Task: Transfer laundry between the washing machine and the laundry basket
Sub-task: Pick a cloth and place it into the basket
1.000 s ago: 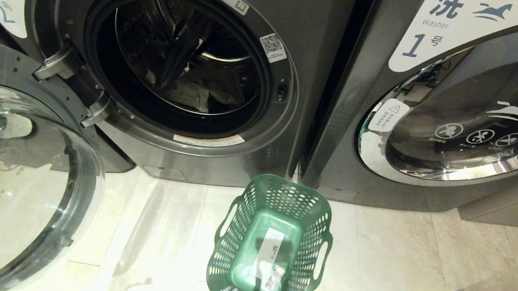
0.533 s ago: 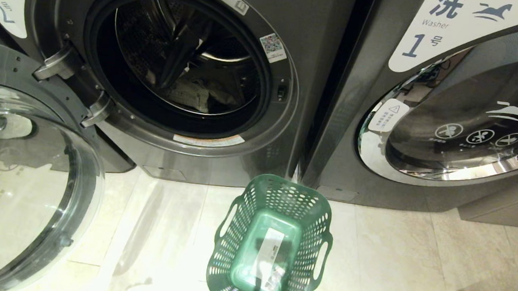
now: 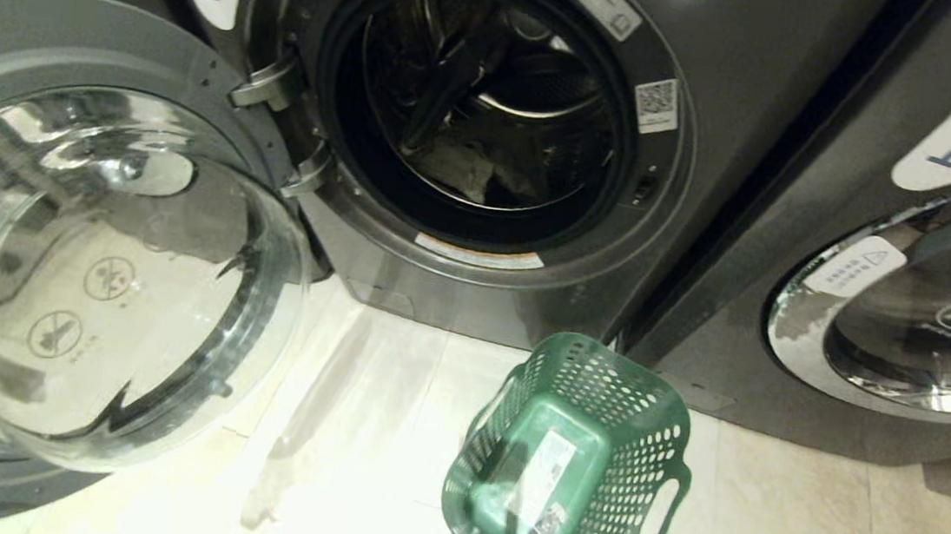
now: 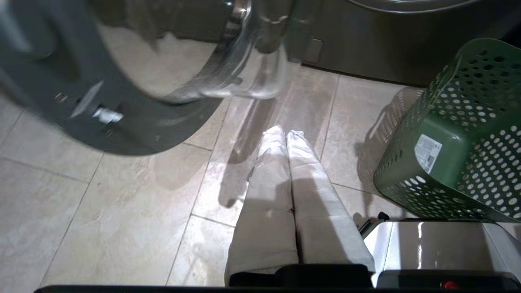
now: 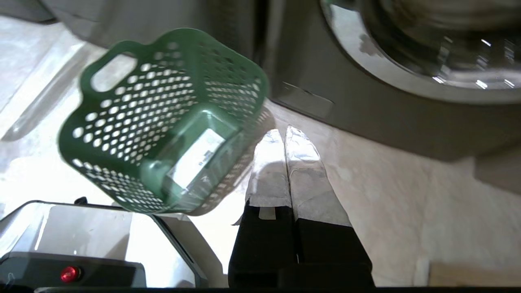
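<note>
Head view: pale grey-beige and darker soft cloth laundry (image 3: 476, 171) heaped low inside the drum, upper centre of frame, behind the open round door of the dark grey front-loading washing machine (image 3: 525, 298). Green perforated plastic laundry basket (image 3: 574, 464) empty at lower centre. Likely light, limp, snag-prone; best pinched at a raised fold. Left gripper (image 4: 286, 134) and right gripper (image 5: 283, 134) pressed together, holding nothing.

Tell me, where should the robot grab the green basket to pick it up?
Probably at a handle cutout. The laundry basket stands upright and empty on the floor, with an oval hole just under the rim on the side nearest Washer 1. Coming down from above, one finger could slip through the hole and pinch the rim bar.
</note>
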